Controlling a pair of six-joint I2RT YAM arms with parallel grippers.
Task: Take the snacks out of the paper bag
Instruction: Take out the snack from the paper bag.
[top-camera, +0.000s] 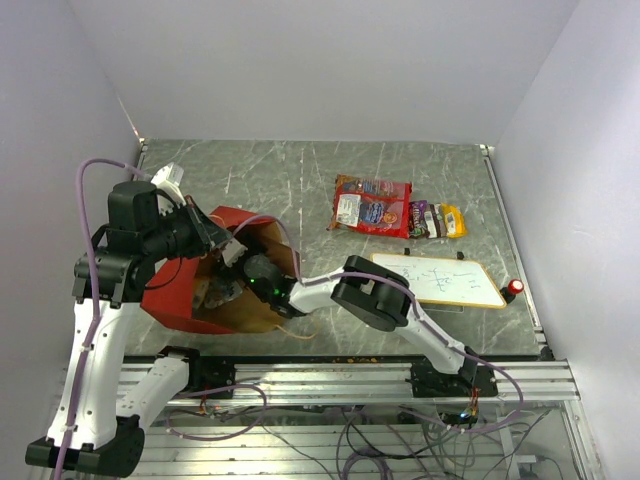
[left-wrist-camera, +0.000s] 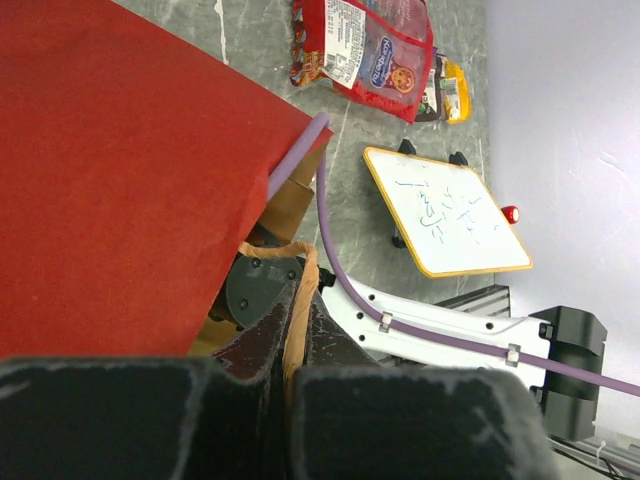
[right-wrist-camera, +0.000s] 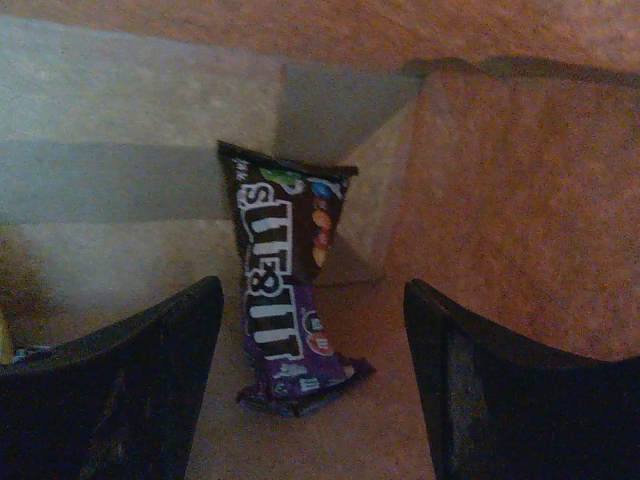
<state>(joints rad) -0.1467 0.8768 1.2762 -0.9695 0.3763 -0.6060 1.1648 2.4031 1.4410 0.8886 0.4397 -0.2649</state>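
The red paper bag (top-camera: 180, 290) lies on its side at the table's left, mouth toward the right. My left gripper (left-wrist-camera: 295, 340) is shut on the bag's twisted loop handle (left-wrist-camera: 298, 290), holding the mouth up. My right gripper (right-wrist-camera: 312, 292) is open deep inside the bag, kraft wall (right-wrist-camera: 500, 160) around it. A dark purple-brown packet (right-wrist-camera: 285, 300) leans against the bag's inner fold just beyond and between the fingers, untouched. On the table lie a large red snack bag (top-camera: 372, 205), a dark packet (top-camera: 420, 218) and a yellow packet (top-camera: 451, 220).
A wood-framed white board (top-camera: 437, 280) lies right of centre, with a small red knob (top-camera: 514, 288) beside it. The right arm (top-camera: 375, 292) stretches across the front of the table into the bag. Walls close in the table on three sides.
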